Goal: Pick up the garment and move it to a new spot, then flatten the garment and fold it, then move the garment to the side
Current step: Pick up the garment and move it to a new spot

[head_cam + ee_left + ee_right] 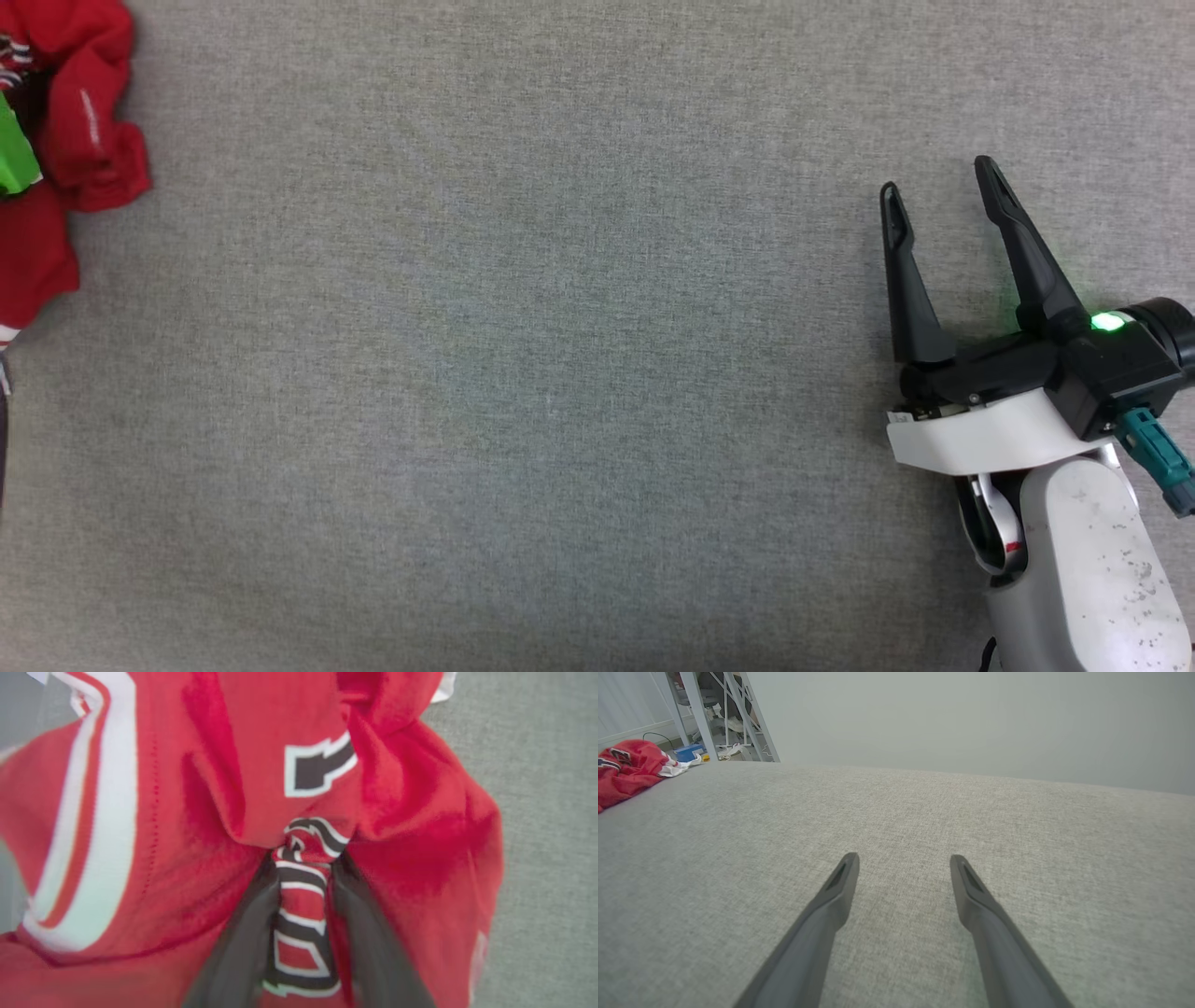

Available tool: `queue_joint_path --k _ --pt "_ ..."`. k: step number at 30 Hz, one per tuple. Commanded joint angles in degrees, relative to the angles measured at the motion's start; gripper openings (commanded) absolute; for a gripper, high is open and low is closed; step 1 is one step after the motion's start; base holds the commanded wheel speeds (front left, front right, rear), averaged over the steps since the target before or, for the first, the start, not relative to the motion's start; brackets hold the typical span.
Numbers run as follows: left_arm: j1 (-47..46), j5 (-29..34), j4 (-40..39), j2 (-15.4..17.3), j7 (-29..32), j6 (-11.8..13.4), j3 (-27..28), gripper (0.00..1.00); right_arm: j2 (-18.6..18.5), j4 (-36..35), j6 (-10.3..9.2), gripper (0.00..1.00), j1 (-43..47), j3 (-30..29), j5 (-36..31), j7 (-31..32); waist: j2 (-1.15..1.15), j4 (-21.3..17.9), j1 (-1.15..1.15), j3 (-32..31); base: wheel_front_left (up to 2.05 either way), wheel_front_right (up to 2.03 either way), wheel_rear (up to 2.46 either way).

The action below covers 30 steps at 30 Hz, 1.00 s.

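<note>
The small red jersey garment [89,121] with white striped trim and black, white-edged lettering lies bunched at the far left edge of the grey woven surface [523,373]. In the head view its heap runs roughly up and down that edge. It is too crumpled to show a true long axis.

In the left wrist view the left pincer [304,868] has its two dark fingers [243,952] pressed to either side of a raised ridge of the garment [187,812], with the lettered cloth squeezed between them. The picture is blurred, so the hold looks firm but cannot be called certain.

The right pincer [936,177] rests at the lower right with its fingers spread and nothing between them. It is well apart from the garment, which shows small and far to the left in the right wrist view [626,772], beyond the open right pincer [904,857].

The left arm is therefore the nearer, and the lift falls to it. The broad bare stretch of surface lies to the garment's right, between the two pincers, so a carry to a new spot would likely run rightward toward the middle.
</note>
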Motion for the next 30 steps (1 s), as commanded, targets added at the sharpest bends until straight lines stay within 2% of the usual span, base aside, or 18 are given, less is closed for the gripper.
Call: queue_joint_path --k 1,2,3,6,7,15,23,28,30 --pt "1.8 0.6 1.7 -2.1 -1.6 0.0 -1.2 0.0 -0.5 1.4 -0.06 1.0 -0.1 -0.4 -0.3 -0.1 0.62 0.3 0.0 -1.1 0.0 0.0 0.0" --pt "2.0 0.9 1.8 -2.1 -3.8 0.0 -1.0 0.0 -0.5 1.6 -0.06 1.0 0.0 -0.4 -0.3 -0.1 0.62 0.4 0.0 -1.7 0.0 0.0 0.0" --pt "2.1 1.8 1.7 -1.8 -8.7 -0.1 -0.8 0.0 -0.4 2.0 -0.06 1.0 0.2 -0.5 -0.3 -0.1 0.62 0.5 0.0 -3.2 0.0 0.0 0.0" --pt "2.6 3.5 1.4 -1.2 -15.5 -0.1 -0.9 0.0 -0.4 2.7 -0.06 1.0 0.6 -0.7 -0.2 -0.1 0.62 0.8 0.0 -5.7 0.0 0.0 0.0" --pt "3.7 4.5 1.4 -1.0 -20.9 -0.1 -1.0 0.0 -0.4 3.4 -0.06 1.0 1.3 -0.9 0.0 -0.1 0.62 1.0 0.0 -8.9 0.0 0.0 0.0" --pt "6.0 8.2 -1.4 -0.7 -32.7 0.1 -1.8 0.0 -0.4 5.6 -0.06 1.0 4.4 -3.2 1.9 -0.1 0.62 1.2 0.0 -18.3 0.0 0.0 0.0" --pt "7.7 14.5 -8.8 -0.1 -39.7 1.1 -5.6 0.0 -0.4 7.2 -0.06 1.0 7.9 -5.7 3.5 -0.1 0.62 0.2 0.0 -26.4 0.0 0.0 0.0" --pt "7.9 17.8 -15.2 -0.3 -40.7 1.0 -9.1 0.0 -0.4 7.6 -0.06 1.0 8.7 -7.9 4.3 -0.1 0.62 -1.6 0.0 -29.4 0.0 0.0 0.0" --pt "7.8 17.9 -17.6 -1.5 -40.6 1.1 -9.9 0.0 -0.4 7.7 -0.06 1.0 9.0 -8.7 4.4 -0.1 0.62 -2.6 0.0 -30.2 0.0 0.0 0.0"
